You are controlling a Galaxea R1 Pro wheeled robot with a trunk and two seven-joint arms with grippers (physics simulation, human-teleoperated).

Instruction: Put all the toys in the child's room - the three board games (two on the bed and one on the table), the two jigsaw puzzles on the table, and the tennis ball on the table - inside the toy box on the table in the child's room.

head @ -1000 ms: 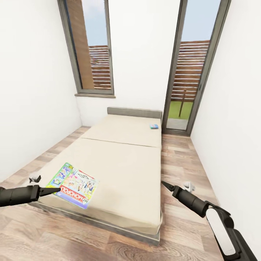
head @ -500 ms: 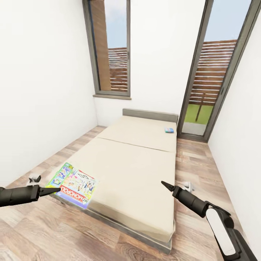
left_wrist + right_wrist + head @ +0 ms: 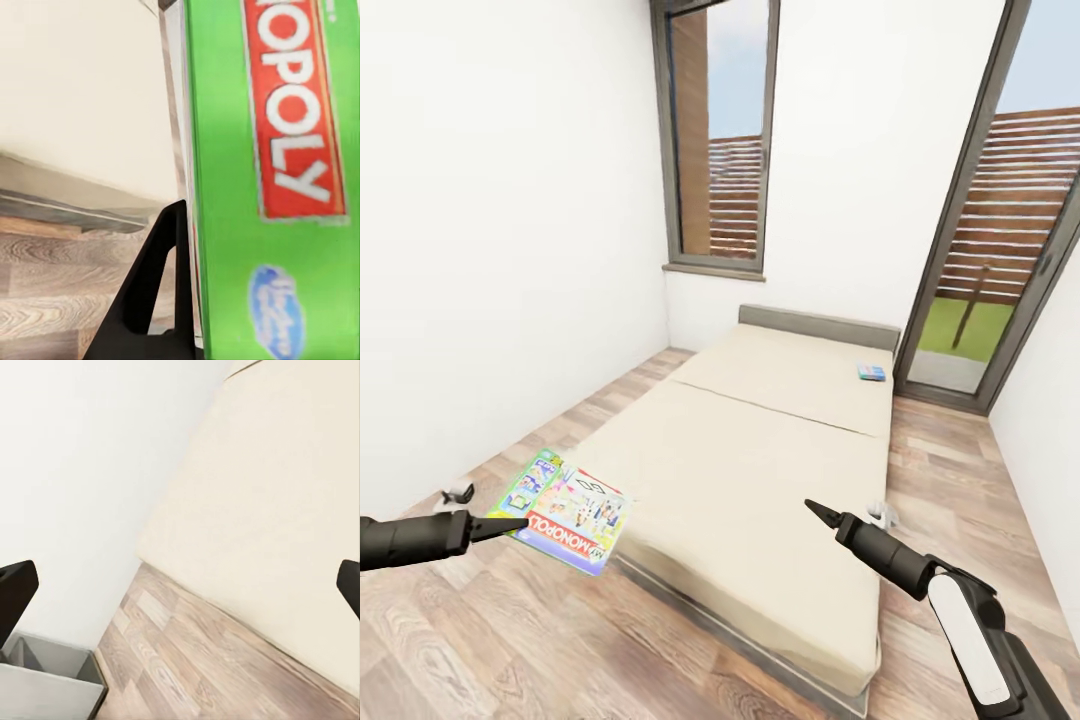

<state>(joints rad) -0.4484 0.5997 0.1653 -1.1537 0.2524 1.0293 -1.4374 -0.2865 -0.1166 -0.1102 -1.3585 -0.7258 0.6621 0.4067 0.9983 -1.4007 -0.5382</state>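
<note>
My left gripper is shut on the green-edged board game with its red Monopoly banner, held flat past the bed's near left corner, over the floor. In the left wrist view the green box sits against one black finger. The small blue board game lies on the bed, at its far right next to the grey headboard. My right gripper hovers open over the bed's near right part, its fingertips wide apart with nothing between them.
White walls close in at the left and the far right. A tall window and a glass door stand behind the bed. Wood-plank floor runs along both sides. A grey boxy object sits by the wall.
The whole view has swung left, so the bed, window and door sit further right in the picture. The Monopoly box stays in my left gripper and now hangs over the floor.
</note>
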